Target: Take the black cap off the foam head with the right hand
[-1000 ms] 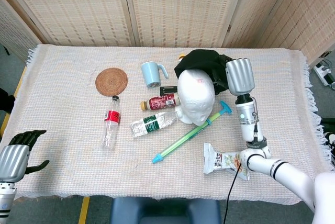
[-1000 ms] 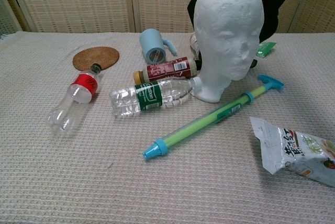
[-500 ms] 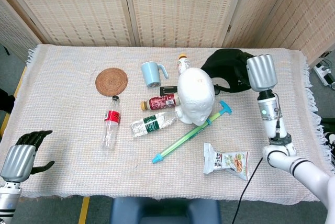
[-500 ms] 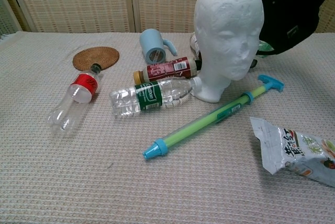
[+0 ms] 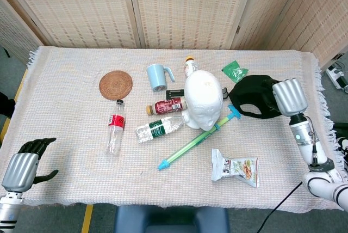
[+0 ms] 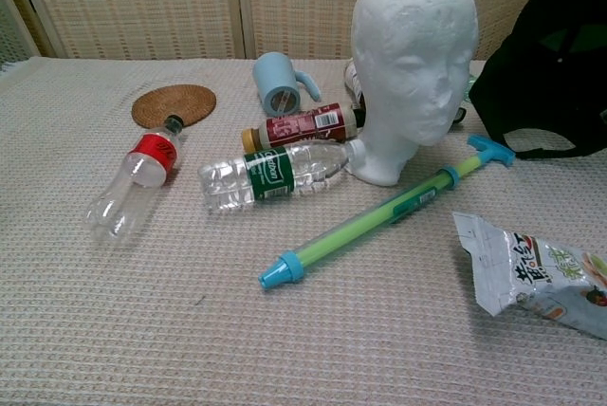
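Note:
The white foam head (image 5: 203,100) (image 6: 413,64) stands bare in the middle of the table. To its right my right hand (image 5: 287,98) holds the black cap (image 5: 254,103) (image 6: 547,69), which hangs just above the cloth and clear of the head. The hand's fingers are hidden under the cap. My left hand (image 5: 24,163) sits at the table's near left corner, fingers apart, holding nothing.
Around the head lie a clear green-label bottle (image 5: 159,128), a red-label small bottle (image 5: 168,105), a green-blue water pump toy (image 5: 197,139), a blue mug (image 5: 157,77), a snack bag (image 5: 234,167), a green packet (image 5: 234,72), a red-label bottle (image 5: 114,128) and a woven coaster (image 5: 116,85).
The right hand has carried the cap off the foam head and swung it right and toward the near side, lowering it. The head stayed upright. The left hand barely moved.

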Motion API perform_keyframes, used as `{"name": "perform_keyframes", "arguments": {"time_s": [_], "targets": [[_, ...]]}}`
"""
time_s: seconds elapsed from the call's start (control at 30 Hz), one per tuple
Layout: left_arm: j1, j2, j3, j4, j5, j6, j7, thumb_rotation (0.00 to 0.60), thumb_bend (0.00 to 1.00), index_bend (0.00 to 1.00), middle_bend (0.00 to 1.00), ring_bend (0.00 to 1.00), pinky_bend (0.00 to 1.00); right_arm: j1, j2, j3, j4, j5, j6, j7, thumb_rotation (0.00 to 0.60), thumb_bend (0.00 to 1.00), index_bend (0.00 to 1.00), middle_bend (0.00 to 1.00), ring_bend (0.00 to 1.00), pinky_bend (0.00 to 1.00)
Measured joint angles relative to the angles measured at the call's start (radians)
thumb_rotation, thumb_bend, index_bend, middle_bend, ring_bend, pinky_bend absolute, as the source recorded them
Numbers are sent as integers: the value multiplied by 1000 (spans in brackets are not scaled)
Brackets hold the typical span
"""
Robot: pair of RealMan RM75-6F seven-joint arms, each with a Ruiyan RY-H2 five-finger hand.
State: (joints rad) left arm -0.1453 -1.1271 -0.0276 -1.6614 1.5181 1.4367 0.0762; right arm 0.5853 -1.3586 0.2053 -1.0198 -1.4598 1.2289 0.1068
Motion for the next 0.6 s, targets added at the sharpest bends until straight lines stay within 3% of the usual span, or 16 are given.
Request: {"name": "perform_keyframes", "arguments": {"time_s": [0.17, 0.3, 0.37, 0.53, 0.6], "targets": [[2, 5, 1, -12, -3, 1, 12, 600, 165, 217, 267, 222, 247, 8, -82, -36, 122, -13, -42, 23, 600, 545, 766, 656, 897, 1000], [1, 7, 1, -19, -3, -1, 17, 600, 165, 217, 267, 222, 247, 19, -167, -59, 216, -14, -88, 43, 600, 473, 573, 566, 670, 991], [2, 8, 2, -19, -4, -2, 18, 600, 165, 217, 267, 223, 247, 23, -193, -71, 237, -12, -117, 45, 600, 407, 461, 493, 571, 925], [4, 7, 4, -16, -6, -2, 12, 600, 164, 216, 265, 222, 246, 22, -181, -85, 199, 9, -182, 24, 600, 142, 54, 201, 235, 486], [4, 7, 4, -14, -5, -2, 8, 600, 164, 215, 264, 222, 247, 19, -161, -86, 161, 22, -200, 11, 600, 71, 1, 120, 149, 384]]}}
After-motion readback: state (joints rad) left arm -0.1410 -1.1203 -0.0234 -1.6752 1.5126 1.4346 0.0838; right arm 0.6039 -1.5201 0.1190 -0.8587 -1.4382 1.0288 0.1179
